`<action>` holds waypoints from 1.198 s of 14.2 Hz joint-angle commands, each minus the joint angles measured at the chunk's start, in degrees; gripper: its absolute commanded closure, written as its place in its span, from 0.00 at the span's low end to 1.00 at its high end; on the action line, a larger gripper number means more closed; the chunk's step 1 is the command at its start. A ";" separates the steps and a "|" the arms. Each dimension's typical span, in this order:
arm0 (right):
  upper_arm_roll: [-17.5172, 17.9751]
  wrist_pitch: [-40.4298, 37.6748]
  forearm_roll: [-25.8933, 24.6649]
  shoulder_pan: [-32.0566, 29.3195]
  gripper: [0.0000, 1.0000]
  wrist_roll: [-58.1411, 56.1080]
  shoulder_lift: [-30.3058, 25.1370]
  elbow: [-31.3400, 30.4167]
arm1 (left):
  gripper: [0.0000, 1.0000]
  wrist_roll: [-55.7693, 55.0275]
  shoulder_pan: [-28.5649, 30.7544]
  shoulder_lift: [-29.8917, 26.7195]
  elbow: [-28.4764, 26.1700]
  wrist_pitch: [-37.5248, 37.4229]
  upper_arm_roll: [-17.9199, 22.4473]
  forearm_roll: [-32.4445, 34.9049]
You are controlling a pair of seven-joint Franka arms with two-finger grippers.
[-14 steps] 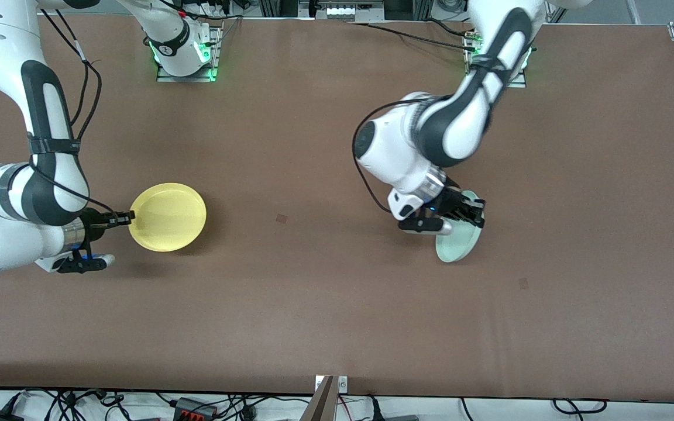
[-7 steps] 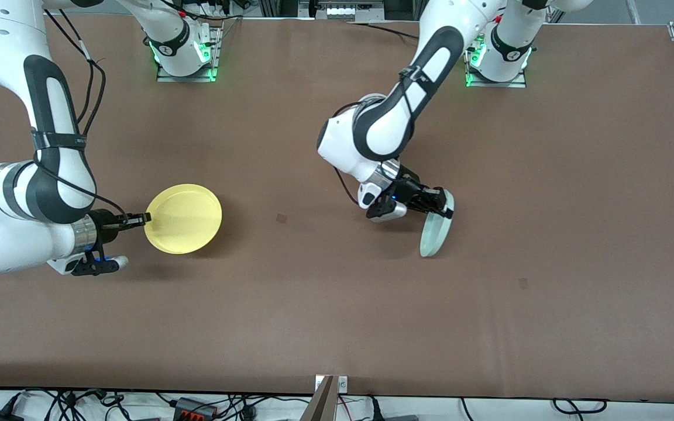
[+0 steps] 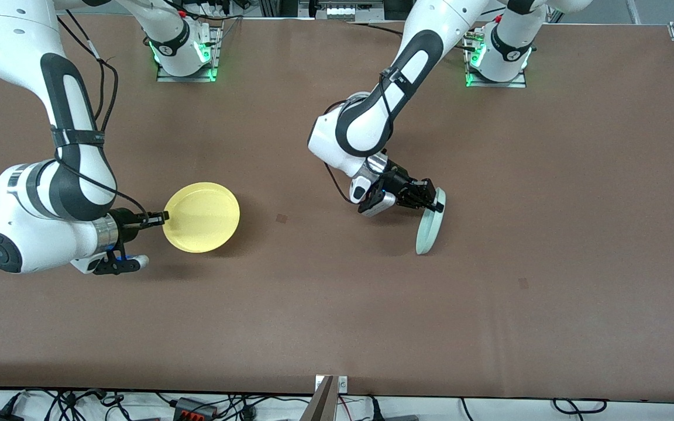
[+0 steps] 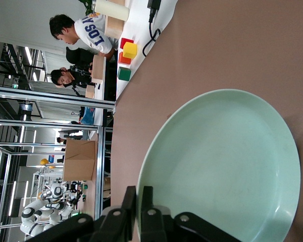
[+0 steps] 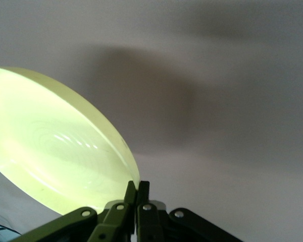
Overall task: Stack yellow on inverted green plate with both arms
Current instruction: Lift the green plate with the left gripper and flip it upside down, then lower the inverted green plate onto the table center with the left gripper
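Left gripper (image 3: 435,203), fingers clamped on the green plate's (image 3: 429,228) rim, holds it edge-on above mid-table; roll it fully over, then lower. Right gripper (image 3: 161,218) pinches yellow (image 3: 202,217) aloft toward its end, level.

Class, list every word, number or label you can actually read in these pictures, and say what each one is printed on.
"LOST": on the white T-shirt of a person seated past the table's edge, seen in the left wrist view.
Round mark on each arm's base: too small to read.
Yellow plate and green plate: no text.

Robotics lab: aluminium framing (image 4: 50,96), bench cables (image 3: 196,406).
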 commanded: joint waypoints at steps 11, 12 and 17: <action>-0.65 -0.83 0.87 -0.99 1.00 0.09 0.57 1.17 | 0.00 -4.67 4.57 1.24 6.32 24.32 -0.12 -25.63; -0.65 -0.74 0.78 -0.99 1.00 0.09 0.57 1.17 | 0.00 -4.77 5.80 0.62 6.32 28.54 -0.12 -30.19; -0.39 -0.74 0.78 0.24 1.00 0.53 0.22 1.43 | 0.00 -4.68 9.24 -0.44 6.32 42.64 -0.03 -43.95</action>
